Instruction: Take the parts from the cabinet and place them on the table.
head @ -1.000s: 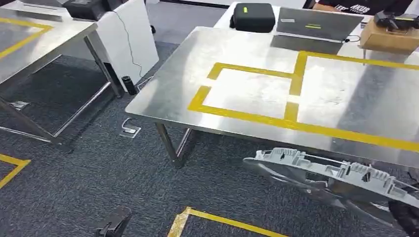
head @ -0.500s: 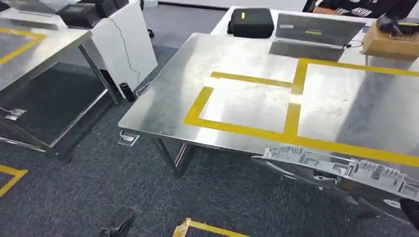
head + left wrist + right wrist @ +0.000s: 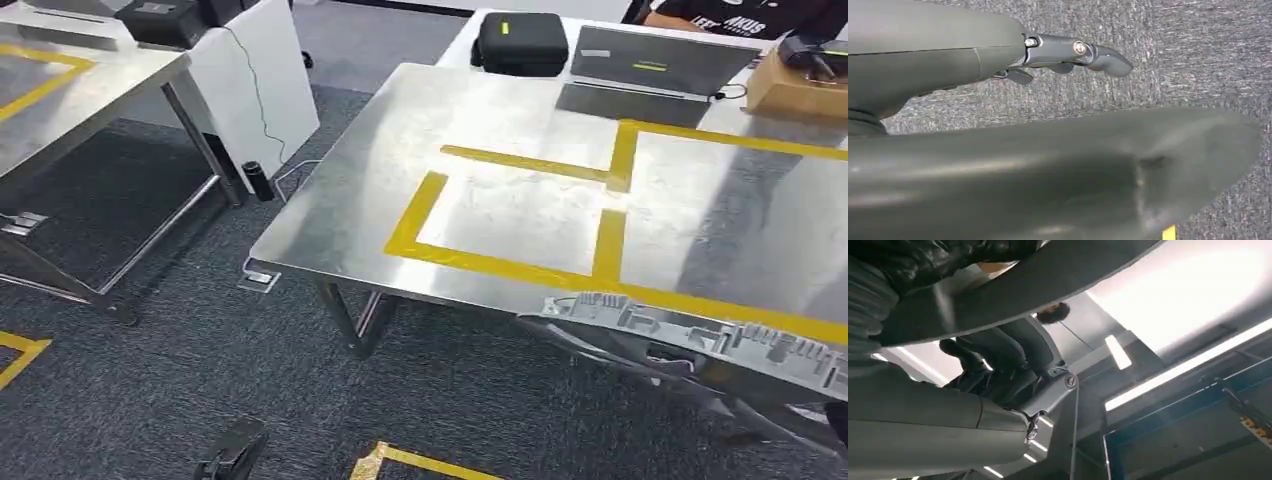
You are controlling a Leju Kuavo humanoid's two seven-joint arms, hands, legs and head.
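Left hand (image 3: pixel 998 65) hanging over grey carpet with fingers (image 3: pixel 1088 52) apart and holding nothing, steel worktop (image 3: pixel 400 150) with yellow tape squares ahead, long grey ribbed part (image 3: pixel 700 335) at its near edge, right hand (image 3: pixel 998 370) wrapped around it.

a steel table (image 3: pixel 360 190) is marked with yellow tape (image 3: pixel 500 262) in rectangles. a black case (image 3: pixel 520 42) and a laptop (image 3: pixel 650 60) are seen at its far edge.
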